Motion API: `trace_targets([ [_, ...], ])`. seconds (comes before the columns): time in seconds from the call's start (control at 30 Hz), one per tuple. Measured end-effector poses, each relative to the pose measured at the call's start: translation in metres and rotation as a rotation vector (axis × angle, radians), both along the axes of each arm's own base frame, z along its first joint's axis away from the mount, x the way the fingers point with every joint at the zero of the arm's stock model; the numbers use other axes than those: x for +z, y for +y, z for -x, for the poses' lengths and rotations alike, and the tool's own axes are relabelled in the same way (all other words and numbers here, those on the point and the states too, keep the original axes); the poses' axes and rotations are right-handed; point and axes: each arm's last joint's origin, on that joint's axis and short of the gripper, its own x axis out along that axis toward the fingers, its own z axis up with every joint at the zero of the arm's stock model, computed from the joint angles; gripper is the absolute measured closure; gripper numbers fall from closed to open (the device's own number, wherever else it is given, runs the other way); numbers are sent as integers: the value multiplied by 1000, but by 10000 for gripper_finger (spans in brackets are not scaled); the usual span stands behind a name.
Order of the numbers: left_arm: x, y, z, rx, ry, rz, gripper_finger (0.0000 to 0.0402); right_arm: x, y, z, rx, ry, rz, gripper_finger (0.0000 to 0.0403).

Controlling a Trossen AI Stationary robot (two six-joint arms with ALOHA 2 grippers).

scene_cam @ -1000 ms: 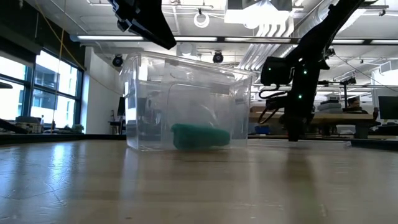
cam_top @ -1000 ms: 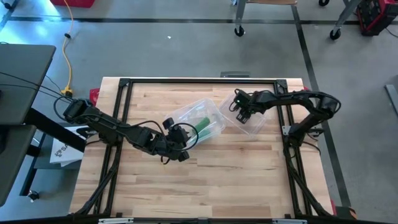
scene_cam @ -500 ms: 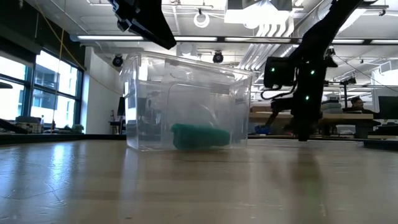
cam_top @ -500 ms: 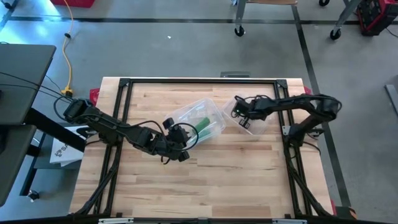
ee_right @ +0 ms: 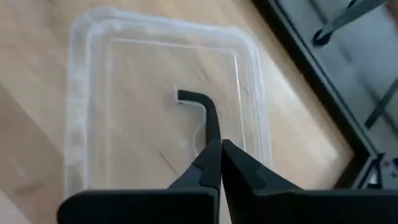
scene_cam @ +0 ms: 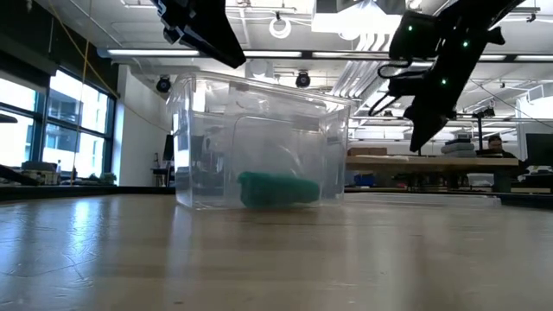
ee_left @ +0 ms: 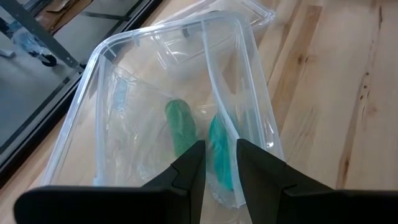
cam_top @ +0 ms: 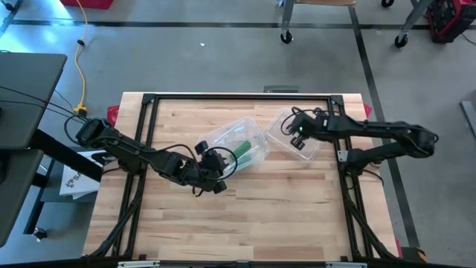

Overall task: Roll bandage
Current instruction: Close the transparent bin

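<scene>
We see a wooden table with a black frame around it, both arms reaching in toward the middle. A clear plastic box sits near the table's centre, toward the far side, and it is open on top. Just to its right the clear lid lies flat on the wood, close to the box. Inside the box we see the green bandage, lying on the bottom as a roll; in the left wrist view it shows as two green pieces side by side behind the wall. The left gripper hovers above the near-left edge of the box, its fingers set a narrow gap apart, holding nothing. The right gripper hangs above the lid, lifted clear of the table in the low view, fingers pressed together with nothing between them.
</scene>
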Motion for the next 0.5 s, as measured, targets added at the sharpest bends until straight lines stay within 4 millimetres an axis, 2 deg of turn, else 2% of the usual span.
trace_targets([
  [0.17, 0, 0, 0, 0, -3, 1, 316, -9, -25, 6, 16, 20, -131, 377],
  [0.37, 0, 0, 0, 0, -3, 1, 316, -33, -56, 5, -24, 62, -210, 274],
  [0.5, 0, 0, 0, 0, -5, 2, 316, -54, -66, -1, -48, 112, -243, 225],
])
